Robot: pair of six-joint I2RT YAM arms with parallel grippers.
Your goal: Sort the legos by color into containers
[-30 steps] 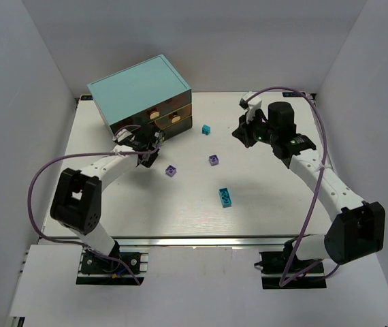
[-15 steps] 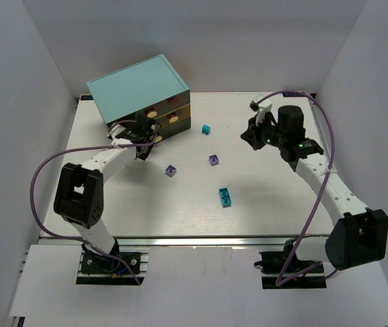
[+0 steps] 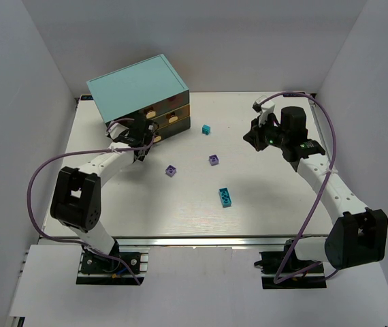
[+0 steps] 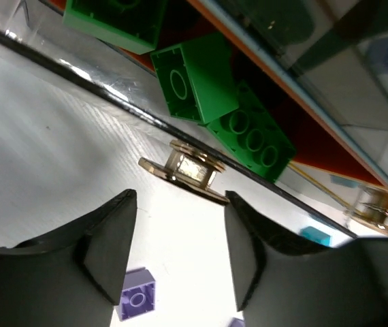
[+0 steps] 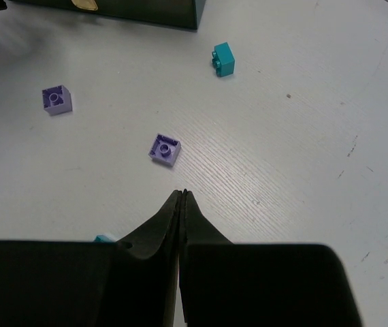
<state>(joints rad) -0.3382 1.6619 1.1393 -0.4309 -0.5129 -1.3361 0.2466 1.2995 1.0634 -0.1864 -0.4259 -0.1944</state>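
Note:
The teal cabinet (image 3: 139, 92) stands at the back left, its brownish drawers (image 3: 170, 119) facing the table. My left gripper (image 3: 141, 138) is open right in front of the lowest left drawer. In the left wrist view the open gripper (image 4: 180, 204) has that drawer's cream knob (image 4: 190, 170) just beyond its tips, untouched. Green legos (image 4: 194, 82) show through the drawer wall. On the table lie two purple legos (image 3: 171, 171) (image 3: 214, 160) and two cyan legos (image 3: 207, 129) (image 3: 225, 197). My right gripper (image 3: 256, 135) hangs shut and empty; seen from the wrist, a purple lego (image 5: 165, 149) lies beyond its tips.
A second knob (image 4: 374, 202) shows to the right along the drawer row. White walls enclose the table (image 3: 282, 211) on three sides. Purple cables loop off both arms.
My left gripper moved up against the cabinet and opened. My right gripper drifted to the right and stayed shut. The loose legos have not moved.

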